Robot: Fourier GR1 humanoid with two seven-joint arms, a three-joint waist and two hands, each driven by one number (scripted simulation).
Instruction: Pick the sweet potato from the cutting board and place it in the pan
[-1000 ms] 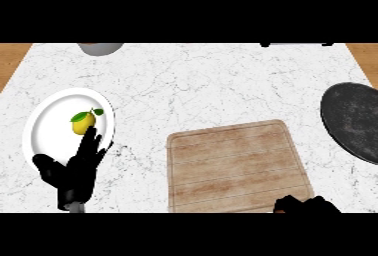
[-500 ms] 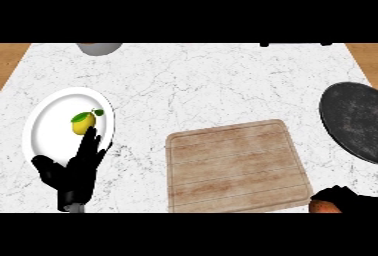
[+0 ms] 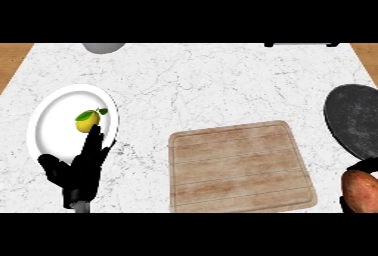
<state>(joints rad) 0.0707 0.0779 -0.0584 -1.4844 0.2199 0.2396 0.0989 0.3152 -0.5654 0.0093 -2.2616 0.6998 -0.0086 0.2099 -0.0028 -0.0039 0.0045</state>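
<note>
At the left, a white plate lies on the marble counter with a lemon on it. The left hand rests open at the plate's near rim, its fingers straight and pointing up toward the lemon, holding nothing. The cutting board lies bare in the middle. At the right edge is the dark pan. Just below it, right of the board and off it, the right hand curls its fingers round the sweet potato, which is partly cut off by the view's edge.
</note>
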